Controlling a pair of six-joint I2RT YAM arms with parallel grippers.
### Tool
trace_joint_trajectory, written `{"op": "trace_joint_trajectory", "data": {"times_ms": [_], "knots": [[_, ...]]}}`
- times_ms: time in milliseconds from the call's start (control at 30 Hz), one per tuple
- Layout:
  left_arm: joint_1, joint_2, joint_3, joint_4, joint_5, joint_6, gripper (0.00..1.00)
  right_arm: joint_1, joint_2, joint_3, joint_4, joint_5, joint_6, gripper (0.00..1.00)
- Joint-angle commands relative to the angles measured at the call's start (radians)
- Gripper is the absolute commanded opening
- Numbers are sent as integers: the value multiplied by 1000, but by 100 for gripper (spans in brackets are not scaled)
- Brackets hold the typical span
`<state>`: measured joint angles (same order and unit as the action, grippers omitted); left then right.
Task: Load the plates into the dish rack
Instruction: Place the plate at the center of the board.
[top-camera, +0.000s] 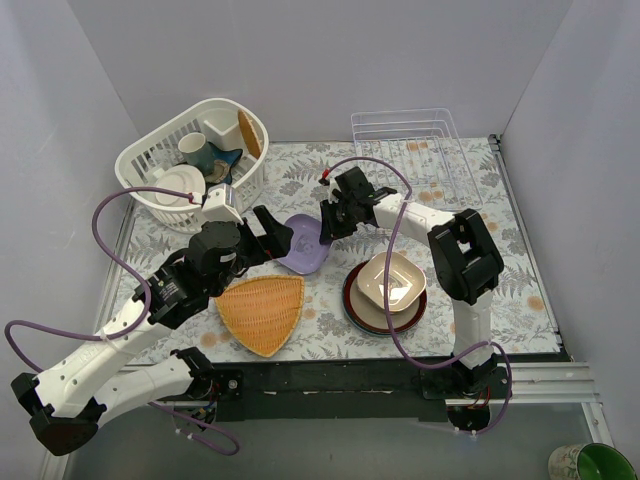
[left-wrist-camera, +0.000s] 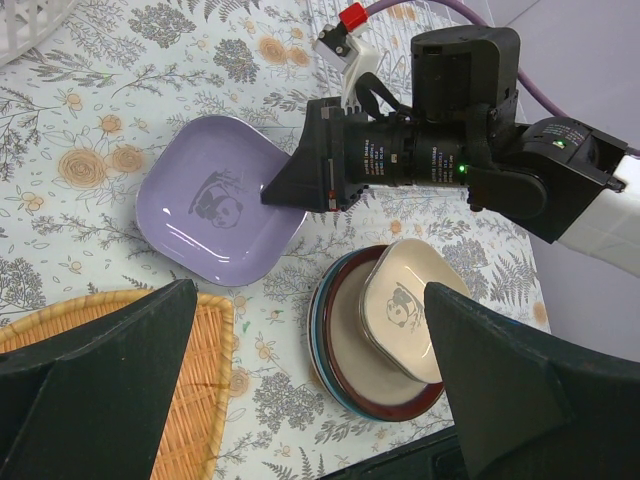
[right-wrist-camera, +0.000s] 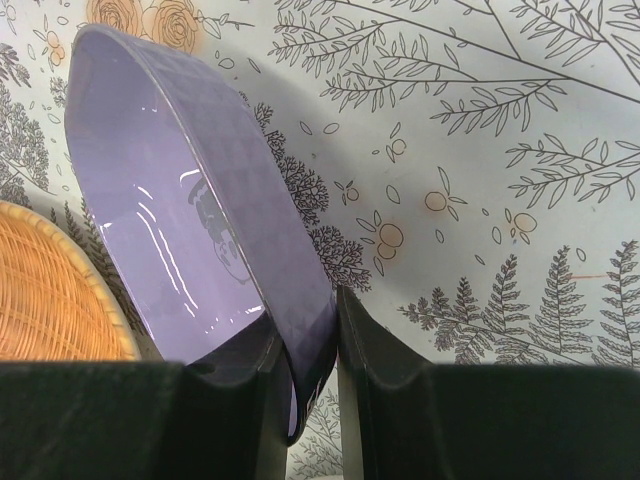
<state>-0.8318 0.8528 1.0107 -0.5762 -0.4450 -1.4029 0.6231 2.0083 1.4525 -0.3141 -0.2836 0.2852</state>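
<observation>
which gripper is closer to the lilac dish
Right. The right gripper is shut on the lilac dish's rim; the left gripper hovers open high above the table, not touching the dish.

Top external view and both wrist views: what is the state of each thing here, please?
lilac dish: tilted, rim between the right tool's fingers.
right tool: shut on the lilac dish.
left tool: open, holding nothing.
dish rack: upright, no plates in it.
cream dish: lying on the dark red-brown plate.
</observation>
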Motion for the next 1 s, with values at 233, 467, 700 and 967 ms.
{"op": "trace_joint_trajectory", "data": {"times_ms": [233, 467, 700, 967], "knots": [[3, -18, -6, -14, -12, -10, 98, 6, -8, 51, 1, -6, -8, 1], [3, -23, -7, -13, -18, -10, 98, 4, 9, 55, -2, -8, -6, 1], [5, -31, -14, -20, -21, -15, 98, 6, 30, 57, -2, -5, -9, 5], [3, -32, -11, -25, -27, -15, 98, 6, 53, 71, -6, 1, -14, 23]]}}
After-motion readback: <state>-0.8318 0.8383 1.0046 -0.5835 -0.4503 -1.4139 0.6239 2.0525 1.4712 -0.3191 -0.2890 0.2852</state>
